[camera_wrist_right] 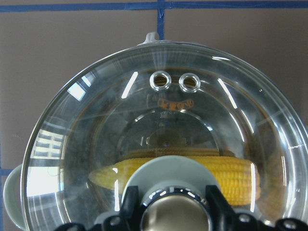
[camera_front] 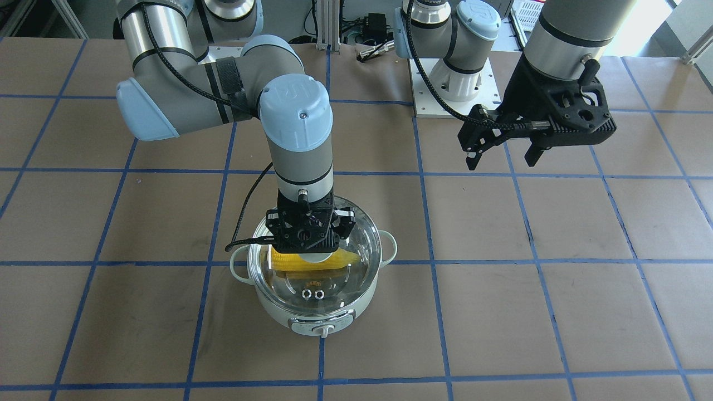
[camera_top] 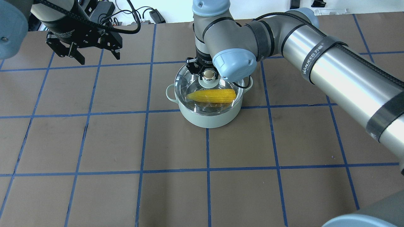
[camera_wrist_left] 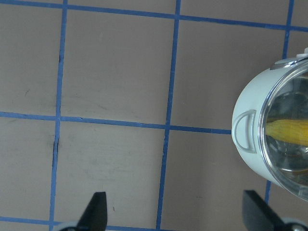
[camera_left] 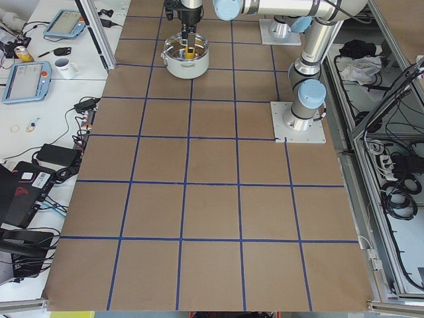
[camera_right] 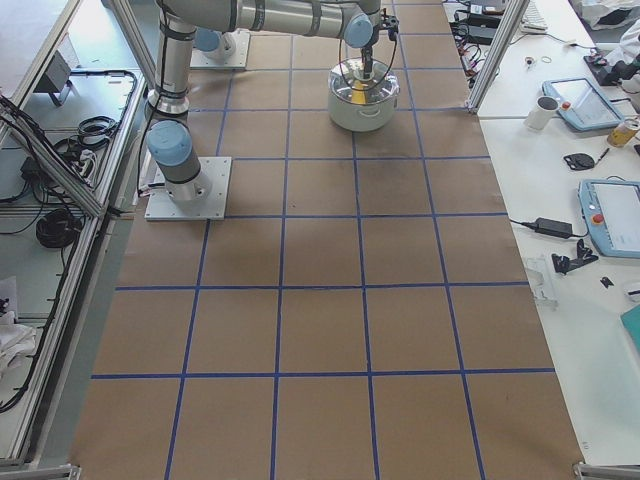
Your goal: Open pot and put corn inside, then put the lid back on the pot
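Ideally the right gripper (camera_wrist_right: 172, 216), clamped on the lid (camera_wrist_right: 96, 120) by its knob, needed the rim level before releasing (left gripper (camera_front: 501, 159) hung wide, empty).

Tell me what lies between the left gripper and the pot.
Only bare brown table crossed by blue tape lines separates the left gripper from the pot, per the left wrist view.
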You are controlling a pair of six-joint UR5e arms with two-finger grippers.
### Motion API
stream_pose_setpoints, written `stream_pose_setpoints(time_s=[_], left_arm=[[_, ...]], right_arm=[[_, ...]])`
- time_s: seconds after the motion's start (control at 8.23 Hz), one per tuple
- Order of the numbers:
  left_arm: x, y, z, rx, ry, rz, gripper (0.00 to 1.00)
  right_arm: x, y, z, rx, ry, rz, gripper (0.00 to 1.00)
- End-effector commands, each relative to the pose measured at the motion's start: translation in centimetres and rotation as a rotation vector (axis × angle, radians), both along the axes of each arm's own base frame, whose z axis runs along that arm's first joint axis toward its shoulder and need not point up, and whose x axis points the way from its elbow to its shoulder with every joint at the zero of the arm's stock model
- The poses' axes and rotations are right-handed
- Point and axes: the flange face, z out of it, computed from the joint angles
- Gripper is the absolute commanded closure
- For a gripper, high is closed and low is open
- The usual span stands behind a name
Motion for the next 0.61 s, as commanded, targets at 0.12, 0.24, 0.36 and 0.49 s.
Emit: stream_pose_setpoints(time_s=[0.12,0.24,0.36,0.49], left_arm=[[0.0,-0.02,-0.02,0.0,0.0,0.0,0.0],[0.0,-0.02,-0.02,0.0,0.0,0.0,0.0],[0.01,0.03,0.06,-0.001,-0.001,0.0,0.0],[0.04,0.02,0.13,-0.003,-0.004,0.001,0.0]], right_arm=[[0.01,-0.02,-0.03,0.0,0.0,0.002,0.62],[-0.01,0.0,0.07,-0.002,0.001,0.0,0.71],[-0.07,0.07,0.2,-0.004,0.003,-0.002,0.75],[-0.3,0.04,0.4,-0.015,0.023,-0.009,0.76]])
